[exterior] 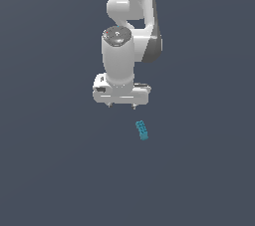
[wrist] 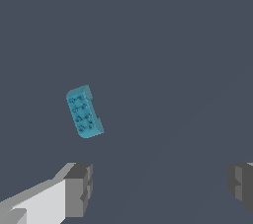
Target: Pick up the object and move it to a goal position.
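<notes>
Object (exterior: 142, 130), a teal studded block lying just below centre of the exterior view, sits apart from the released pincer (exterior: 122, 105) above it; descending unaligned risks knocking it aside.

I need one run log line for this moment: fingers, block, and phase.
fingers: open, empty | block: on the floor, apart from fingers, not between them | phase: before grasp

A simulated scene: plain, featureless dark grey-blue ground (exterior: 50, 170) fills both views.
</notes>
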`<control>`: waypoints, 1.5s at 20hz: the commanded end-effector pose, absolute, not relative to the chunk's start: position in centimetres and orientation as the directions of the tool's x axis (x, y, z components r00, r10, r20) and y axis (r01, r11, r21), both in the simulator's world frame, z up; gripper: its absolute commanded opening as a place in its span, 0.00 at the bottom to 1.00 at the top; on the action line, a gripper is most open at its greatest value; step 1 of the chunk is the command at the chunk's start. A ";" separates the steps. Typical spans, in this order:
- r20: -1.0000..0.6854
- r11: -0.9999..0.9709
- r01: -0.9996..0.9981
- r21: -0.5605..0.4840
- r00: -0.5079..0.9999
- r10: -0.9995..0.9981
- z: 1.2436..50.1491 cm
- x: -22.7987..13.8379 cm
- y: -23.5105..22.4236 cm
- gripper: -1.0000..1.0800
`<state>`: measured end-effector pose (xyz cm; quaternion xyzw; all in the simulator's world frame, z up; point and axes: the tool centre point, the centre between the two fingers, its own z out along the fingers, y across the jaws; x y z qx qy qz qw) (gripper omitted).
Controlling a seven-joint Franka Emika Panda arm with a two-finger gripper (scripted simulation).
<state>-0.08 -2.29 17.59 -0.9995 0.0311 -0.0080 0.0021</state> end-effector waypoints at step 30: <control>-0.007 -0.983 0.185 0.009 0.983 0.185 10.2 2.1 3.8 0.96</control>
